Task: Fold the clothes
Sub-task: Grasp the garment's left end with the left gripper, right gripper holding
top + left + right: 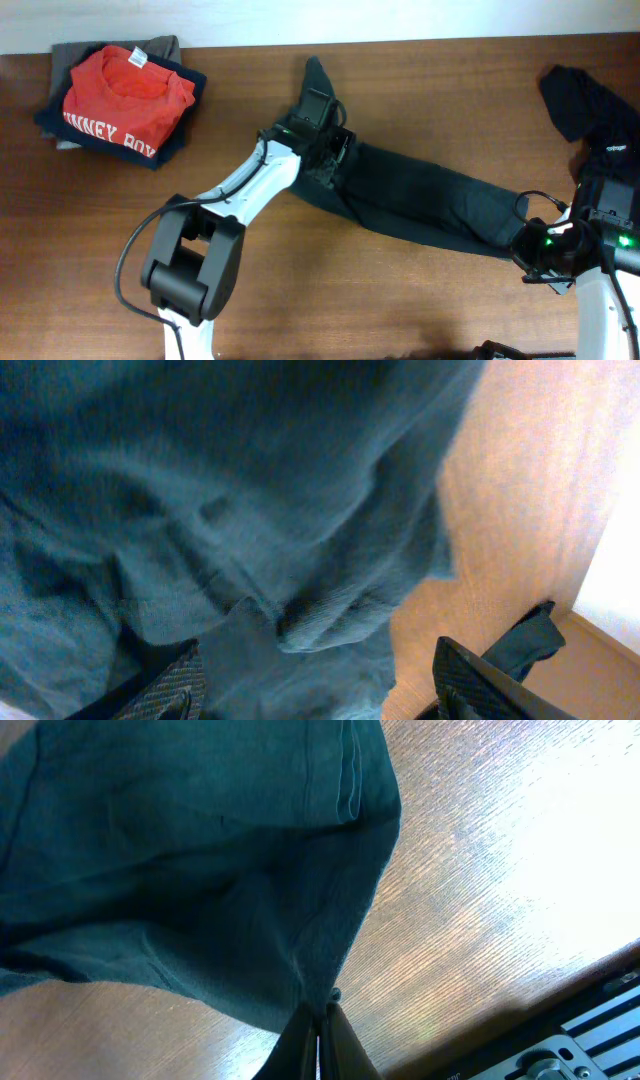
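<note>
A long dark shirt (420, 195) lies across the middle of the brown table (430, 80). The left gripper (315, 685) sits over its upper end with fingers spread, cloth bunched loosely between them. The right gripper (318, 1030) pinches the lower right end tight. A pile of folded clothes (60, 125) with a red shirt (125, 90) on top sits upper left. A black cloth (585, 100) lies upper right, right beside the right arm.
</note>
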Tool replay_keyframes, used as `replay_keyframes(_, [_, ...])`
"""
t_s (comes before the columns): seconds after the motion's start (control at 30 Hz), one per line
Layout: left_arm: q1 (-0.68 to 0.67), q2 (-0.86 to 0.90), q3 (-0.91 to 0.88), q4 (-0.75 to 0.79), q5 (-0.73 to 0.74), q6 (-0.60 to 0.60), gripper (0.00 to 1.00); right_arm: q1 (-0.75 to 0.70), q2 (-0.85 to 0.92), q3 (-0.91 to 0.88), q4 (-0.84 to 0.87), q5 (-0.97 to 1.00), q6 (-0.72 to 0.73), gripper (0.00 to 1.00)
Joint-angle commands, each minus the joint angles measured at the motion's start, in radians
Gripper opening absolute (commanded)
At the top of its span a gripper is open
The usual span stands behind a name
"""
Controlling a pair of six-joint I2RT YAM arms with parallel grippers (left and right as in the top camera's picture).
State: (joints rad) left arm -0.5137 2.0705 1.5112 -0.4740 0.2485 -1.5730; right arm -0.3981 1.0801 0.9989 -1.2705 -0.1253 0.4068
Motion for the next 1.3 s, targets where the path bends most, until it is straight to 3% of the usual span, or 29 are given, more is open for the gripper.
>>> replay_keyframes(0.0, [-0.008, 0.064, 0.011, -0.008, 0.018, -0.08, 0.73, 0.004, 0.0, 0.021, -0.002, -0.006, -0.01, 0.04])
replay_keyframes(0.33, [0.007, 0.107, 0.011, -0.005, -0.019, -0.078, 0.73, 0.004, 0.0, 0.021, -0.005, 0.006, -0.036, 0.03])
replay_keyframes(0.77, [0.043, 0.106, 0.101, -0.005, 0.006, 0.111, 0.72, 0.004, 0.0, 0.021, 0.003, 0.005, -0.036, 0.04])
replay_keyframes(1.27, [0.045, 0.107, 0.134, -0.059, -0.024, 0.113, 0.72, 0.004, 0.0, 0.021, 0.003, 0.005, -0.036, 0.04])
